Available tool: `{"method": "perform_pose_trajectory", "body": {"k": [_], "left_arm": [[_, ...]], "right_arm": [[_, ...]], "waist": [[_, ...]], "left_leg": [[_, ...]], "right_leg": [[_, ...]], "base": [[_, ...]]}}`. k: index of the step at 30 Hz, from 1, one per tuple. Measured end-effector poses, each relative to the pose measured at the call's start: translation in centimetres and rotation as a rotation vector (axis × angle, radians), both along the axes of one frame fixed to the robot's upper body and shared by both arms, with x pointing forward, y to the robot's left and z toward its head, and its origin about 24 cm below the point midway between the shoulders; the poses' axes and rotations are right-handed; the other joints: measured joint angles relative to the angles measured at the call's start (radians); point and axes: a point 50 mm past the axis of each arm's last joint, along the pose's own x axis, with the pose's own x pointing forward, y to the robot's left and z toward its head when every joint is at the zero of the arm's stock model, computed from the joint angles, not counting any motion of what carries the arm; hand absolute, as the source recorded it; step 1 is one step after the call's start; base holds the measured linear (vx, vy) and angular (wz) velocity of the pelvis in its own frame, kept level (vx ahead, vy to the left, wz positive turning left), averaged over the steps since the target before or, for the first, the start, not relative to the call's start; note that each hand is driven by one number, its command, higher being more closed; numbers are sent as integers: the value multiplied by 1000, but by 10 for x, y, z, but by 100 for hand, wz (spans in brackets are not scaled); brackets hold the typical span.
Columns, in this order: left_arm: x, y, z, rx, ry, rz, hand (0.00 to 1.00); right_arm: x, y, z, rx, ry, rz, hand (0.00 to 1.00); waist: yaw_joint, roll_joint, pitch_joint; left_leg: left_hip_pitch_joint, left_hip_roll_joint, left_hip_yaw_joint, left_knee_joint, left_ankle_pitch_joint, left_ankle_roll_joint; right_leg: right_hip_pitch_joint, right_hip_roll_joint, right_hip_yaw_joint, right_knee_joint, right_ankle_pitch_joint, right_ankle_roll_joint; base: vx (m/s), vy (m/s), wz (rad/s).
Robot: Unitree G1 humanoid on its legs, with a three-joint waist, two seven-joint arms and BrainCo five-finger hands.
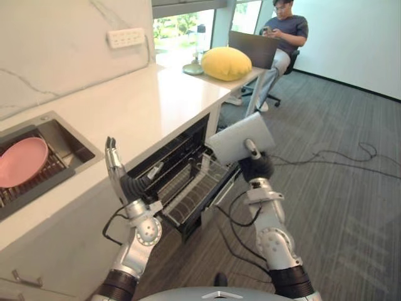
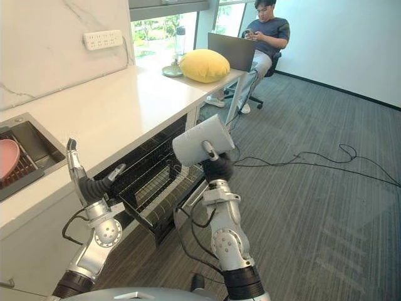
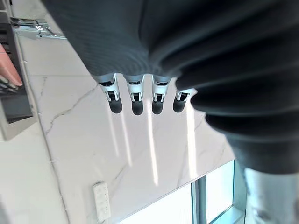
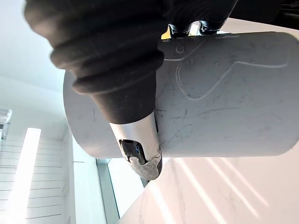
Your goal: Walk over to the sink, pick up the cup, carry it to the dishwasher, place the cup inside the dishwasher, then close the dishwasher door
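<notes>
Curling round the cup (image 1: pixel 241 139) from beneath, the right hand (image 1: pixel 255 166) has its thumb laid over the pale wall and its fingers wrapped behind, as the right wrist view shows. The cup lies on its side, tilted, with its long axis running across the robot's front rather than upright. Which end is the mouth cannot be told. Below the cup and towards the robot's left is the pulled-out rack (image 1: pixel 188 188) of the open dishwasher (image 1: pixel 169 164). The cup hangs over the rack's outer end without touching it. Setting it in probably calls for a drop down and leftward, with a turn of the wrist. The left hand (image 1: pixel 116 169) stands empty with straight, upright fingers at the counter (image 1: pixel 144 100) edge, beside the rack's near corner. The sink (image 1: pixel 69 147) is well off to the left.
</notes>
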Motion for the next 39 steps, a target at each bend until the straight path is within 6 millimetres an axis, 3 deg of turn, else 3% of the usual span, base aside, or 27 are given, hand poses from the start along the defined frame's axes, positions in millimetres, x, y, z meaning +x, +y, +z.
{"method": "perform_pose_trajectory", "body": {"k": [4, 7, 9, 10, 12, 15, 18, 22, 27, 31, 39], "left_arm": [[-6, 0, -23, -70, 156, -133, 0], [-11, 2, -49, -124, 322, -271, 0], [-14, 2, -63, -167, 410, -340, 0], [-16, 4, -69, -211, 447, -364, 0], [-14, 12, -73, -262, 467, -375, 0], [-16, 11, -74, -322, 467, -403, 0], [-19, 4, -78, -341, 494, -464, 0], [-25, 0, -90, -363, 557, -493, 0], [-28, 0, -94, -428, 571, -486, 0], [-30, -3, -97, -443, 587, -494, 0], [-29, -15, -99, -477, 612, -514, 0]], "right_arm": [[0, -20, 5, -38, -16, -151, 100], [22, -44, 15, -102, -49, -296, 100], [43, -58, 29, -186, -64, -355, 100], [56, -68, 42, -244, -73, -398, 100], [77, -84, 66, -323, -91, -458, 100], [102, -113, 108, -388, -97, -556, 100], [117, -125, 126, -468, -46, -573, 100], [128, -136, 149, -578, -14, -583, 100], [144, -133, 142, -688, 110, -471, 100], [152, -133, 140, -718, 188, -416, 100], [157, -132, 117, -762, 331, -314, 100]], "waist": [[8, -13, 22], [7, -25, 74], [15, 9, 135], [16, 20, 172], [40, 27, 237], [67, 61, 336], [86, 72, 400], [105, 87, 439], [155, 117, 465], [172, 125, 476], [175, 154, 498]], "left_leg": [[-31, -9, -42, 5, 12, 4], [-117, -21, -79, 22, 31, 14], [-165, -3, -104, 19, 45, 28], [-203, -5, -129, 22, 56, 17], [-265, -12, -158, 67, 63, 8], [-345, -10, -208, 88, 81, 1], [-369, -19, -239, 90, 87, 4], [-432, -47, -271, 108, 97, 19], [-484, -74, -298, 131, 107, 35], [-550, -85, -318, 168, 109, 38], [-629, -84, -332, 212, 111, 38]], "right_leg": [[-4, -18, -34, 0, -15, -1], [-52, -45, -75, 0, -27, -1], [-79, -43, -97, 12, -77, -6], [-100, -43, -112, 67, -57, -33], [-94, -41, -142, 9, -22, -7], [-140, -39, -191, 7, -2, -18], [-142, -43, -220, 7, 0, -17], [-177, -68, -247, 7, 24, -12], [-197, -97, -258, 7, 44, -12], [-232, -102, -277, 7, 44, -13], [-279, -100, -281, 8, 39, -26]], "base": [[-46, -16, 34], [-92, -23, 47], [-74, -41, 40], [34, -43, 51], [19, -36, 51], [-29, -8, 44], [-1, 31, 30], [-39, 107, 32], [-42, 132, 24], [-68, 67, 18], [-75, 48, 3]]}}
